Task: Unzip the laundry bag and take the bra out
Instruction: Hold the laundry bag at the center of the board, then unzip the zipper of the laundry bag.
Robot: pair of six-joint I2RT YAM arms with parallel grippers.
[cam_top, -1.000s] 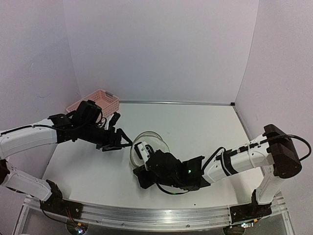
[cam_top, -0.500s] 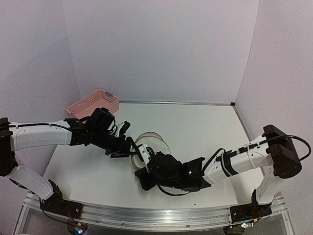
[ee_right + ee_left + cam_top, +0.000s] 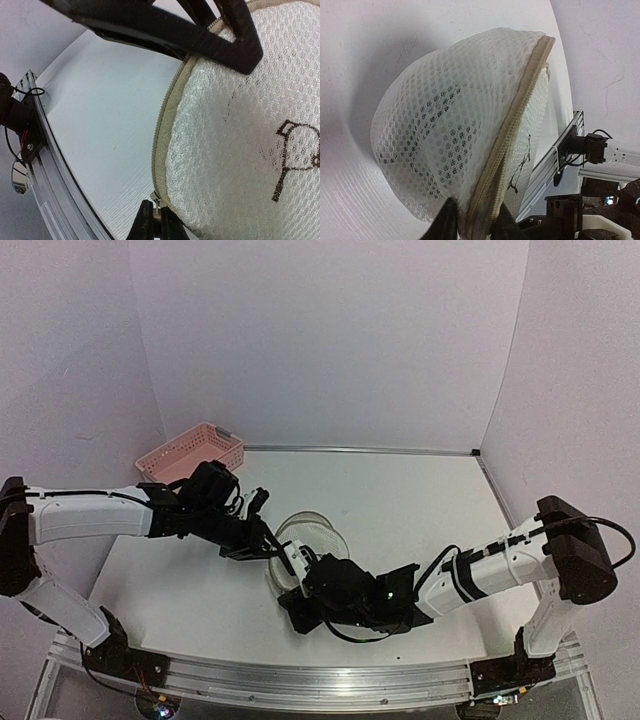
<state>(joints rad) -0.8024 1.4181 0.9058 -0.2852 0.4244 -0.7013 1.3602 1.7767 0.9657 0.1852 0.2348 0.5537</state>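
Observation:
The laundry bag [image 3: 312,530], a round white mesh dome with a beige zip rim, stands on edge at the table's middle. In the left wrist view the laundry bag [image 3: 450,115] fills the frame, and my left gripper [image 3: 472,222] pinches its zip rim between both fingers [image 3: 446,222]. In the right wrist view my right gripper [image 3: 159,222] is shut on the small metal zip pull [image 3: 158,202] at the rim's low end, beside the black logo [image 3: 295,150]. The zip looks closed along the visible rim. The bra is hidden.
A pink slotted basket [image 3: 192,452] stands at the back left by the wall. The left gripper's black fingers [image 3: 200,40] cross the top of the right wrist view. The table's metal front rail [image 3: 35,150] runs close by the bag.
My left arm has moved slightly right and down at the bag's edge, and its fingers have closed onto the zip rim. The right gripper has stayed shut at the bag's near side.

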